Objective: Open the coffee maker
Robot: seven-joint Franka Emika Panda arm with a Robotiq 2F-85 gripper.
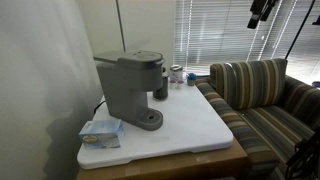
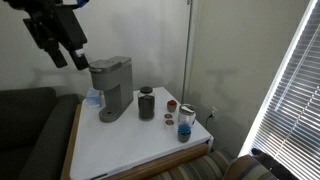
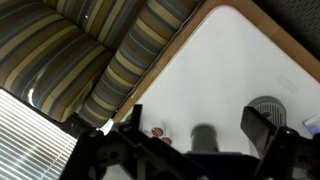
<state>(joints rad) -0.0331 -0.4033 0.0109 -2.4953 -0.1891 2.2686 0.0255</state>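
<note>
The grey coffee maker stands on the white table top, its lid down; it shows in both exterior views. In the wrist view only its round drip base shows at the right. My gripper hangs high above the table, up and to the side of the machine and apart from it. Its dark tip shows at the top edge of an exterior view. In the wrist view the two fingers are spread wide with nothing between them.
A small dark jar stands next to the machine, also in the wrist view. Small containers stand near the table's far corner. A blue-white packet lies by the machine. A striped sofa borders the table.
</note>
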